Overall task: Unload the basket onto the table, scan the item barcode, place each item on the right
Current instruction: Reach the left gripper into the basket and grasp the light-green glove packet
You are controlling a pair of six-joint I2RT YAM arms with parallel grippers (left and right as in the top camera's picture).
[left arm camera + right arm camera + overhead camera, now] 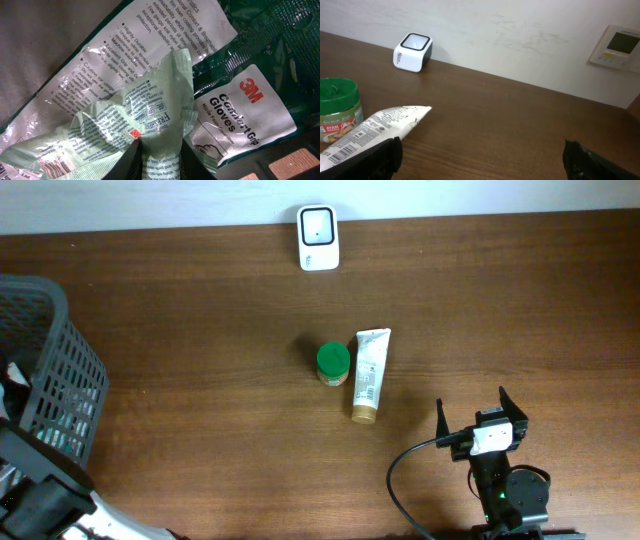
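- We are looking at a brown table (pixel 200 300) that is running up to a pale wall
- A grey slatted basket (pixel 60 370) is sitting at the table's left edge, and the left arm (pixel 40 500) is reaching towards it from below, so we are not seeing that arm's gripper from overhead
- Inside the basket, two glove packs are lying flat: one is showing its printed back (pixel 150 35), the other its white 3M label (pixel 245 115)
- The left gripper (pixel 161 150) is pinching a crinkled pale green packet (pixel 150 110); its dark fingers (pixel 131 162) are pressing in on the packet's lower end from both sides, and the rest of the packet is bunching up beyond the fingertips, over the glove packs
- The right gripper (pixel 473 408) is hanging over the table's lower right with its jaws spread wide and nothing between them
- A white tube (pixel 369 375) is lying mid-table, and the printed barcode is showing near its capped end in the right wrist view
- A green-lidded jar (pixel 333 363) is standing upright just beside the tube, on its left
- The white scanner (pixel 318 238) is sitting at the far edge against the wall, well apart from the packet and from both grippers
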